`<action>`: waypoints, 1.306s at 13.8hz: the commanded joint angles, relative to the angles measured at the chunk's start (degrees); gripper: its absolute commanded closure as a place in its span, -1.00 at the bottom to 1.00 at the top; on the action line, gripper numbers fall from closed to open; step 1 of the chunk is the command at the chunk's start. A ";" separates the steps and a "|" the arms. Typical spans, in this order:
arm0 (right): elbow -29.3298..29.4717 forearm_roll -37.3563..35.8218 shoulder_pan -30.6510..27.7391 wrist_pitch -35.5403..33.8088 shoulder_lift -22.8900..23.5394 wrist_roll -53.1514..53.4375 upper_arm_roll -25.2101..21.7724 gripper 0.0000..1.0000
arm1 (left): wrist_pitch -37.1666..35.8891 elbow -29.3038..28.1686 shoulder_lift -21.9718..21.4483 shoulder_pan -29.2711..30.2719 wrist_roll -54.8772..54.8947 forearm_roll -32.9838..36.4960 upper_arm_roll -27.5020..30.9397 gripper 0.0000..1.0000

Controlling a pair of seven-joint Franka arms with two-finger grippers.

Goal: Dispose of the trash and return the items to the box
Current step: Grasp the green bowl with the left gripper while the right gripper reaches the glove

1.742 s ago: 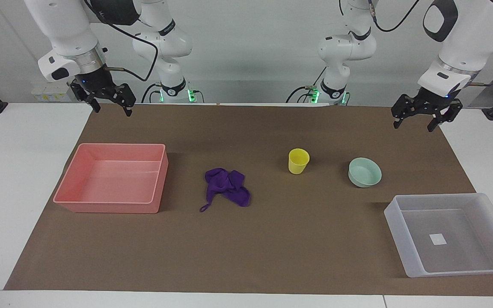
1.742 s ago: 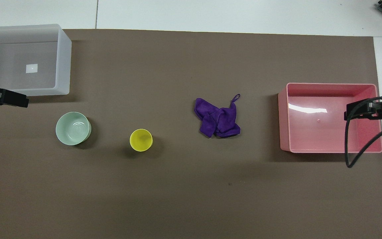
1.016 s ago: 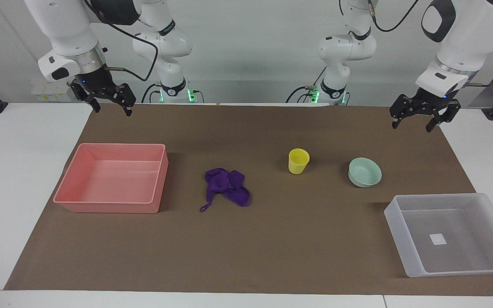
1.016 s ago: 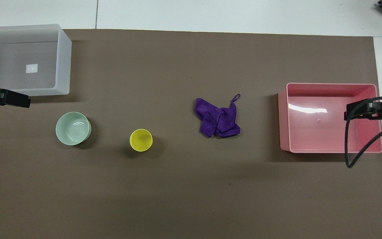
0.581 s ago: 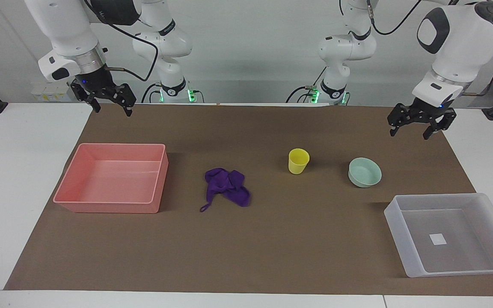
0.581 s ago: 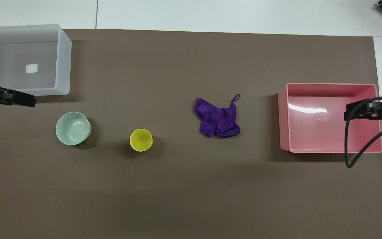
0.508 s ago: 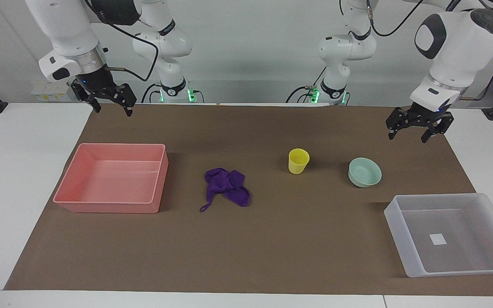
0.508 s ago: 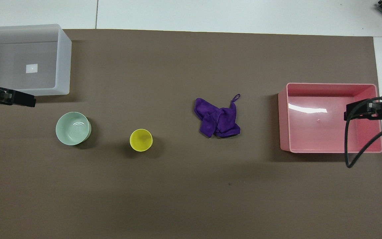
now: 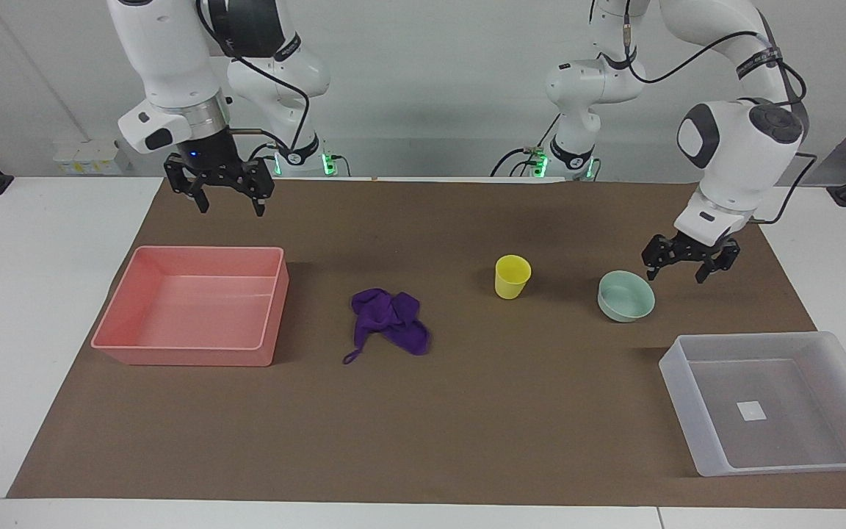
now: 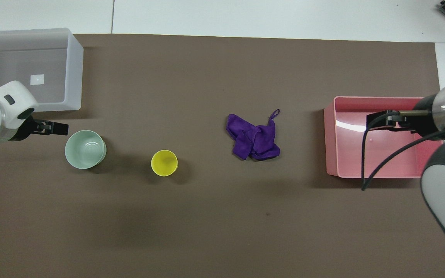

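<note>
You have a white table (image 9: 41, 308) with one brown mat (image 9: 423, 441) spread over most of it, and everything in play sits on that mat.

Two arms work here. The left arm reaches down at its own end of the table; the left gripper (image 9: 689, 266) hangs well above the mat near the bowl, fingers spread, holding nothing and not touching the rim. The right gripper (image 9: 224, 202) is up in the air over the pink bin, fingers apart and empty too.

You can count two bins. The pink bin (image 9: 136, 275) stands at the right arm's end, with nothing in it. The box (image 9: 676, 382), translucent grey, stands at the left arm's end, farther from the robots than the bowl, holding only one white label (image 9: 750, 411) on its floor.

Then three loose things in a row between the bins. One purple cloth (image 9: 390, 327) lies crumpled nearest the pink bin, its loop string trailing away from the robots. One bowl (image 9: 625, 295), mint green, sits upright nearest the box. One yellow cup (image 9: 512, 276) stands upright between cloth and bowl, apart from both.
</note>
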 commanded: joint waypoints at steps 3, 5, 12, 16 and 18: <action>-1.85 0.54 3.12 4.74 1.71 7.39 2.24 -1.00 | 8.62 -7.23 0.89 0.55 -1.10 -0.39 -0.40 -1.00; -1.85 0.54 4.26 5.71 3.03 8.45 2.33 -1.00 | 10.12 -8.47 1.86 0.63 -0.92 -0.39 -0.40 -1.00; -1.85 -0.52 8.83 9.32 7.15 16.87 2.33 -1.00 | 13.02 -9.97 5.20 0.63 -0.83 -0.39 -0.40 -1.00; -2.29 -0.52 10.42 15.46 10.67 19.44 2.33 -1.00 | 12.42 -10.23 5.55 1.24 -1.01 -0.74 -0.40 0.28; -2.37 -0.52 11.03 17.14 12.17 19.35 2.33 -1.00 | 12.24 -9.97 5.55 1.95 -0.75 -0.74 -0.49 1.00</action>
